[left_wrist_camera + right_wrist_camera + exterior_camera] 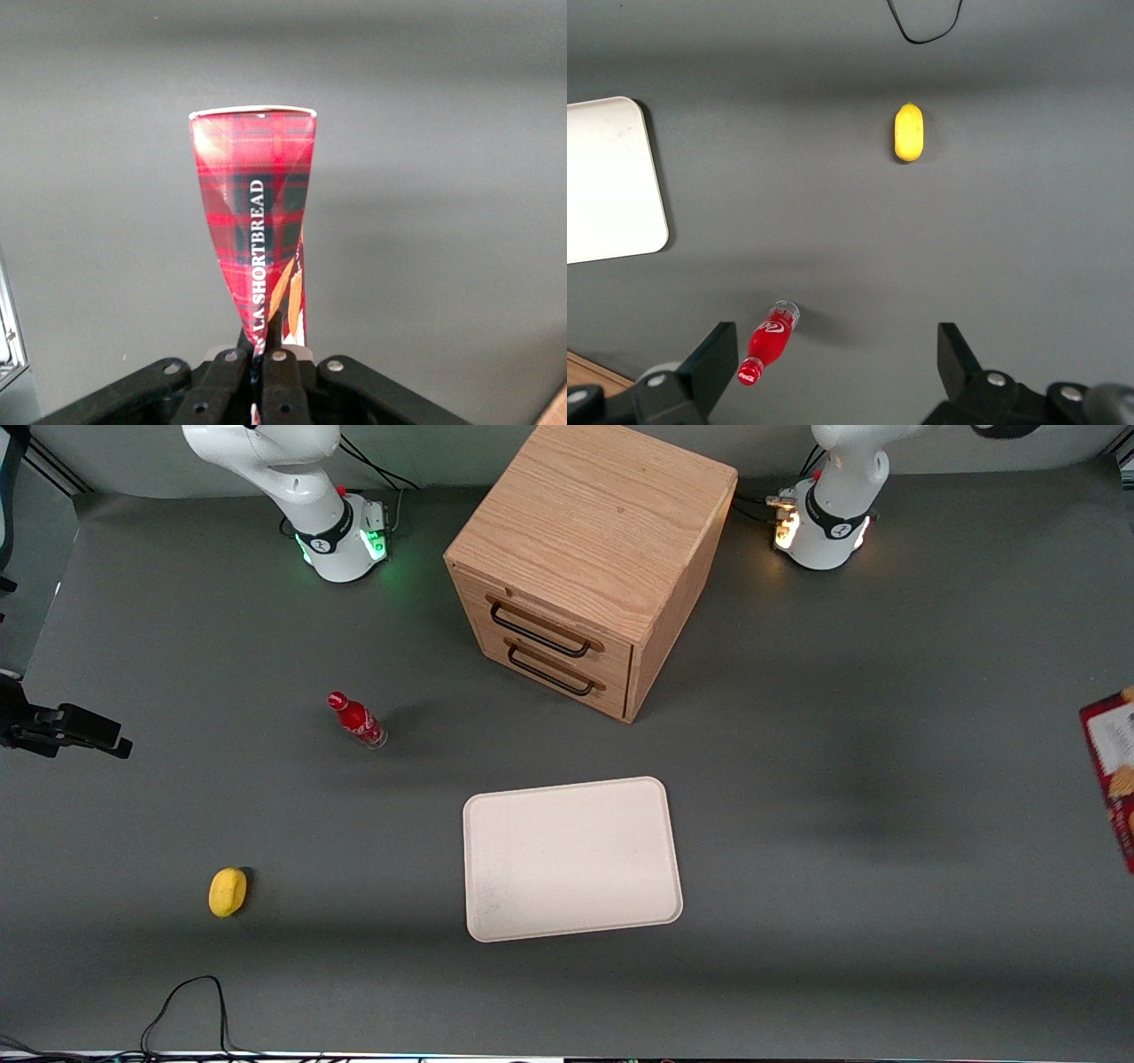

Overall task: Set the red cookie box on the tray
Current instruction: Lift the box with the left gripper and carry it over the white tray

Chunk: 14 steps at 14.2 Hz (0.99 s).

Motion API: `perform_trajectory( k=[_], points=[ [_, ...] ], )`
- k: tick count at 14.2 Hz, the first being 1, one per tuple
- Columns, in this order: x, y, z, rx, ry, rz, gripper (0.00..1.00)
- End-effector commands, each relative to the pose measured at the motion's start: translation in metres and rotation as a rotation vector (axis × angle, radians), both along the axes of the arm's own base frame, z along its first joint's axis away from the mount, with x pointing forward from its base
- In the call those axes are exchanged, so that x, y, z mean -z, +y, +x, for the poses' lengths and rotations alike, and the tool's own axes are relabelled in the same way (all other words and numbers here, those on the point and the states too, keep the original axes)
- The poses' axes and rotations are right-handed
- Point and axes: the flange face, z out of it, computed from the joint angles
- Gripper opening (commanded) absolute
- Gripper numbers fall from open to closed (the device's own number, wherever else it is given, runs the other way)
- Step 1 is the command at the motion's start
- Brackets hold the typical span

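A: Box [257, 221] and gripper [263, 350]?

B: Wrist view: the red tartan box stands out from the gripper, its near end pinched between the fingers [232, 365], which are closed tight on it. The cardboard is squeezed narrow at the grip and widens to the open, white-edged end away from it. Grey table [443, 177] beneath, the box clear of it.

A: Front view?

B: Only part of the box [1112, 766] shows, at the frame edge toward the working arm's end of the table. Dark-red border, white panel, tan cookie pictures. The gripper itself is out of that frame.

A: Relative to the tray?

B: Well apart. The tray [571, 857] lies flat mid-table, cream-white, nothing on it. The box is far off sideways from it, toward the working arm's end.

A: Any writing?

B: On the box, white capitals along its length: "SHORTBREAD", with letters before it that read like "LA"; part of that is hidden at the grip. The white panel in the front view has print, too small to read.

A: Other items, from the tray?

B: Wooden drawer cabinet [589, 558] farther from the front camera than the tray, two black handles. Small red bottle [357, 720] with white script, not readable, toward the parked arm's end. Yellow object [228, 891], also toward that end, nearer the camera than the bottle.
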Motion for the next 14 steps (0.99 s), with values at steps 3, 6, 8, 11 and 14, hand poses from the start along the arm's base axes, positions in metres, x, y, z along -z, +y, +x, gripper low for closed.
perform_trajectory(
  k=[3, 6, 8, 11, 14],
  points=[
    [-0.025, -0.049, -0.018, 0.0, 0.037, -0.027, 0.0],
    [-0.026, -0.171, -0.011, -0.039, 0.05, -0.035, 0.0],
    [-0.023, -0.25, -0.012, -0.095, 0.032, -0.023, 0.0],
    [-0.007, -0.368, -0.021, -0.109, -0.006, -0.015, 0.0],
    [0.021, -0.469, -0.035, -0.146, -0.046, -0.027, 0.0]
  ],
)
